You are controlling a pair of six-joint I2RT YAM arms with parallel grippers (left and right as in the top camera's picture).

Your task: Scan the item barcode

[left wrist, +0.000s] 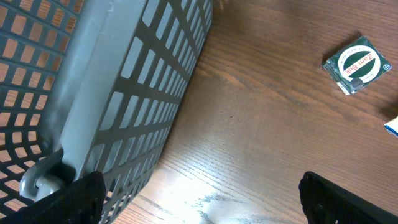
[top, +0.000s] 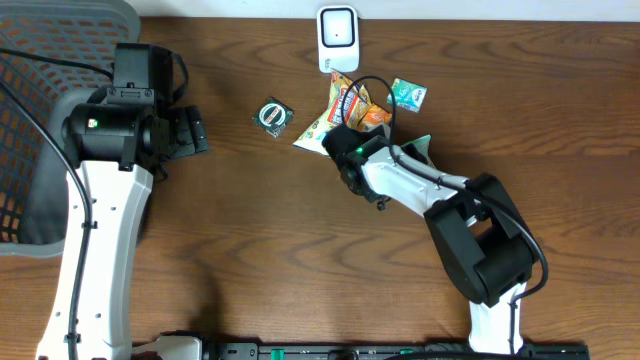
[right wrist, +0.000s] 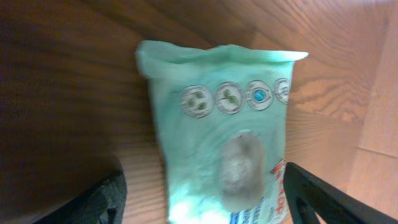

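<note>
Clearly I'm early: my right gripper (right wrist: 202,199), jaws apart, straddles the mint-green packet lying on the table to the right of the snack bag; nothing's lifted or scanned. Left gripper (left wrist: 199,208) hangs open.

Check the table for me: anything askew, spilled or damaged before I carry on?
Nothing spilled or torn. The snack bag lies crooked just below the scanner. The green packet and teal packet lie flat, apart.
</note>
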